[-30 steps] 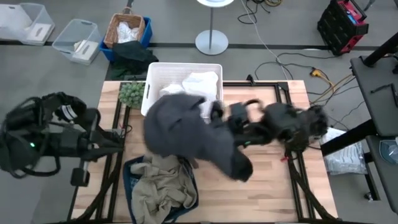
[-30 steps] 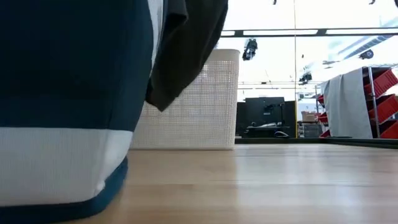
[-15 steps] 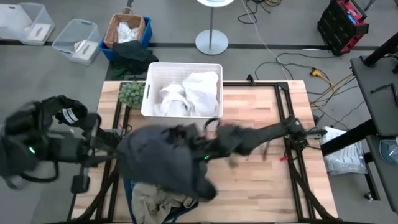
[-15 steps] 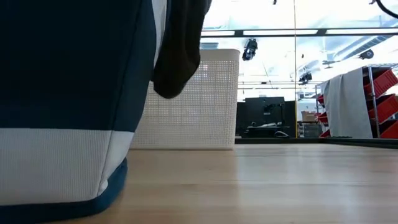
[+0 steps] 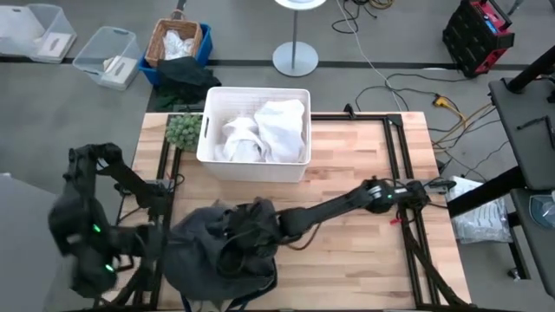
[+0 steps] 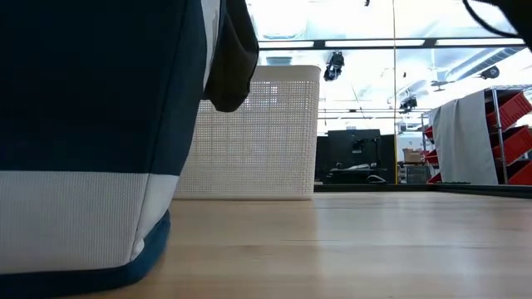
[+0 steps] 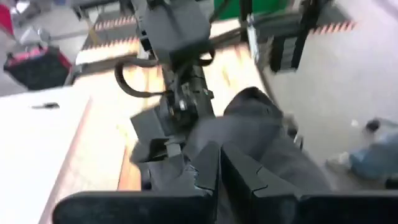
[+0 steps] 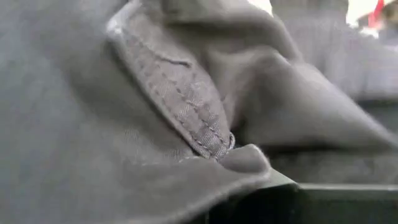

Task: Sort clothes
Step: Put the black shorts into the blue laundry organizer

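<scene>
Near edge of table, high view: dark grey garment (image 5: pixel 208 256) lies heaped over the front-left corner, covering the bin there. Low view shows that bin (image 6: pixel 91 141) close up, dark blue with a white band, and a fold of the grey cloth (image 6: pixel 231 58) hanging over its rim.

Right gripper (image 5: pixel 251 241) is stretched low across the table from the right side, buried in the grey heap. Its claw is closed on the cloth: the right wrist view is filled with grey fabric and a stitched seam (image 8: pixel 180 106).

Left gripper (image 7: pixel 219 163) sits inside the table's left edge, beside the heap. In its wrist view the two fingers (image 7: pixel 239 177) stand pressed together with nothing between them; the grey garment (image 7: pixel 261 137) and the right arm lie just beyond.

Mid table: bare wooden tabletop (image 5: pixel 364 173).

Far edge: white basket (image 5: pixel 212 130) holding white cloth pieces (image 5: pixel 277 121). Just left of it, a green fuzzy lump (image 5: pixel 183 130).
</scene>
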Available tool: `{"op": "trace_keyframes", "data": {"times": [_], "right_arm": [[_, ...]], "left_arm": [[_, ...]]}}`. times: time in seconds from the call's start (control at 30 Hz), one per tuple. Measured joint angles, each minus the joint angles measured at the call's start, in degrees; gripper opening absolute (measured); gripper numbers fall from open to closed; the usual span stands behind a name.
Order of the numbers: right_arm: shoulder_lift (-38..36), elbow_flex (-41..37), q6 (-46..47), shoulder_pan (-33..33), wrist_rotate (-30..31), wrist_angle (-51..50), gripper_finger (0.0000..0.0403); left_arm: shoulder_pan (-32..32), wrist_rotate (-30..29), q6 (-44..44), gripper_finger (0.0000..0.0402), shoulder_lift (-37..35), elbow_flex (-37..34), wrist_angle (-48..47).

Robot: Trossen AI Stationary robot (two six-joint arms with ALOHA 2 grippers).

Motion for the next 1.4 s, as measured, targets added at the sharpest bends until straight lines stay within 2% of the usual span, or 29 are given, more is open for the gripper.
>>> {"op": "trace_keyframes", "data": {"times": [0.13, 0.23, 0.43, 0.53, 0.6, 0.73, 0.87, 0.97, 1.1, 1.17, 1.3, 1.4], "right_arm": [[6.07, 0.07, 4.48, -0.7, -0.94, -1.15, 0.0012], [10.0, 0.2, 8.18, -1.28, -3.67, -0.47, 0.0012], [10.98, 0.28, 9.33, -1.24, -6.54, -1.3, 0.0012], [7.86, 0.46, 6.49, -1.09, -6.49, -5.18, 0.0012], [5.1, 0.62, 5.45, -1.07, -5.45, -8.3, 0.0013], [0.65, 1.42, 1.45, -0.83, -0.52, -16.98, 0.0013], [1.8, 0.34, 1.89, -0.76, -0.79, -25.86, 0.0013], [3.87, -1.71, 3.64, 0.45, -2.22, -24.89, 0.0013], [8.89, -3.37, 5.2, 2.62, -0.68, -23.62, 0.0013], [11.45, -3.43, 5.97, 2.96, -0.75, -23.71, 0.0013], [15.97, -3.41, 8.91, 2.86, -6.36, -20.6, 0.0013], [17.81, -3.41, 9.36, 2.97, -8.0, -17.52, 0.0013]], "left_arm": [[-0.02, 2.22, -6.69, 0.0, -0.9, -11.93, 0.82], [-0.22, 4.73, -10.8, 0.0, -2.68, -21.94, 7.19], [1.35, 12.33, -13.29, 0.0, -4.42, -43.2, 37.86], [2.29, 15.99, -17.27, 0.0, -3.4, -50.85, 52.35], [2.26, 16.43, -19.34, 0.0, -2.32, -54.26, 57.69], [2.43, 20.98, -21.25, 0.0, -1.08, -57.54, 57.89], [2.45, 24.33, -22.68, 0.0, -0.63, -58.62, 52.27], [2.64, 24.84, -23.08, 0.0, -1.05, -58.28, 48.61], [3.55, 24.87, -23.4, 0.0, -1.58, -56.8, 44.17], [3.56, 23.06, -21.8, 0.0, -1.89, -55.5, 43.42], [3.5, 16.83, -20.83, 0.0, -2.2, -52.63, 41.31], [3.52, 13.65, -21.67, 0.0, -2.23, -53.03, 41.35]]}}
